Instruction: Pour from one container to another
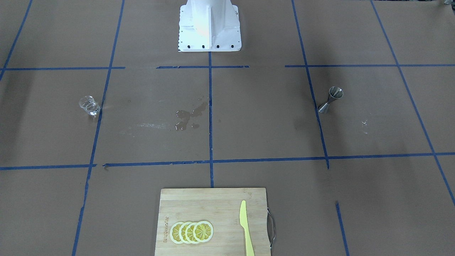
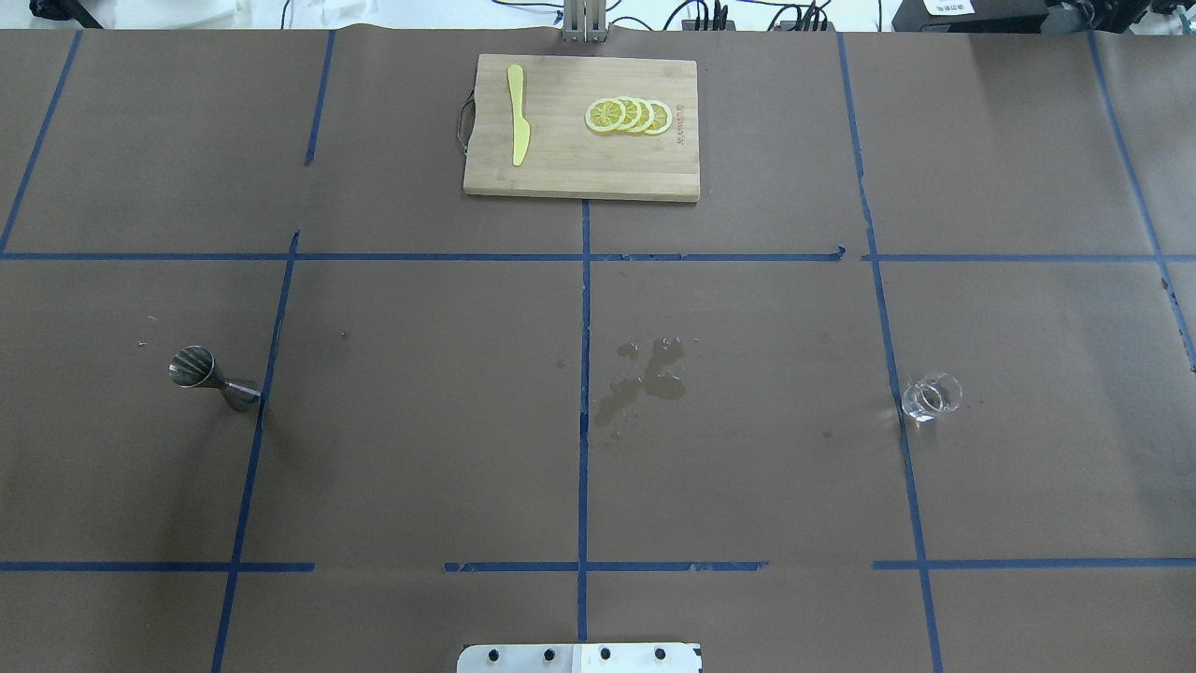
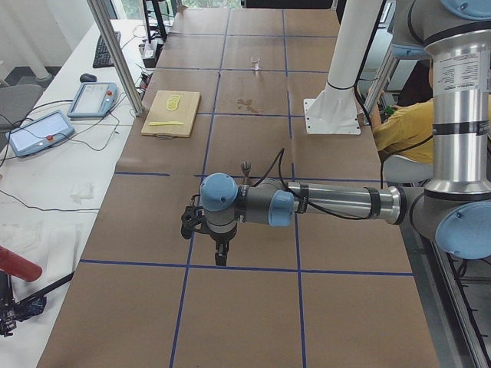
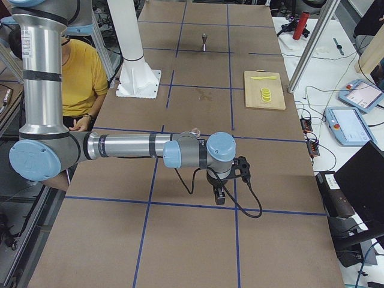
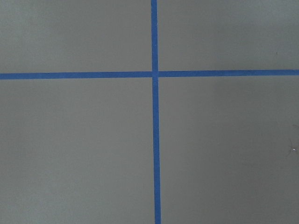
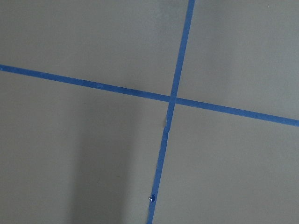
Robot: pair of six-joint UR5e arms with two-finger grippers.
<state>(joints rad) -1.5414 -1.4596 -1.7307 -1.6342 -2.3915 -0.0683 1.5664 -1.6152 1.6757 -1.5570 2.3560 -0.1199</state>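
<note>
The small clear glass cup (image 2: 931,396) stands upright on the robot's right side of the table, by a blue tape line, also visible as glass cup (image 1: 89,106). The steel hourglass jigger (image 2: 215,372) stands far away on the left side, seen too as jigger (image 1: 331,99). Neither arm reaches into the overhead or front views. In the side views my left gripper (image 3: 220,257) hangs raised near the table's left end, past the jigger (image 3: 246,165), and my right gripper (image 4: 220,198) hangs near the right end, past the cup (image 4: 195,132). Whether either is open, I cannot tell. Both wrist views show only paper and tape.
A wooden cutting board (image 2: 561,159) at the far middle edge carries lemon slices (image 2: 628,115) and a yellow knife (image 2: 518,127). A wet spill (image 2: 645,381) stains the paper at the centre. The white robot base (image 1: 209,26) stands mid-table. A person in yellow (image 4: 81,78) sits behind it.
</note>
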